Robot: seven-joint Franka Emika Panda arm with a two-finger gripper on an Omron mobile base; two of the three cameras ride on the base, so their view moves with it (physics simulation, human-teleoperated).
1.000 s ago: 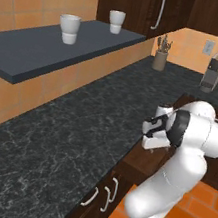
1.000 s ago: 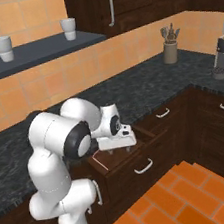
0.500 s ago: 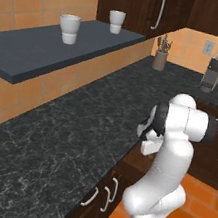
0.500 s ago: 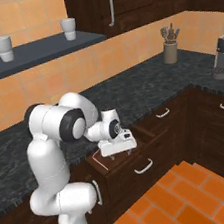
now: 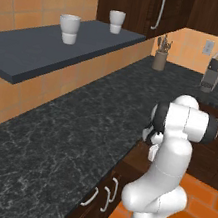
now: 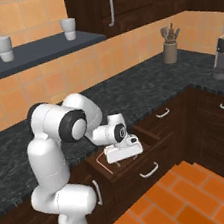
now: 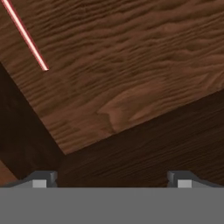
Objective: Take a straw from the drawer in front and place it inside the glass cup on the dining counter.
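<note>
Hand (image 6: 123, 151) open, empty, over open drawer (image 6: 145, 155). Straw (image 7: 27, 36) flat on wood floor: likely light, thin, slippery; pinch mid-length, gently.

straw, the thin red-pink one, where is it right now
The thin red-pink straw lies on the open dark-brown wooden drawer's floor, upper left in the hand view.

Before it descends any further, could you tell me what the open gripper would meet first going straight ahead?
Probably the plain wood floor of the dark-brown drawer; the gripper points near its corner, the thin red-pink straw off to one side.
</note>
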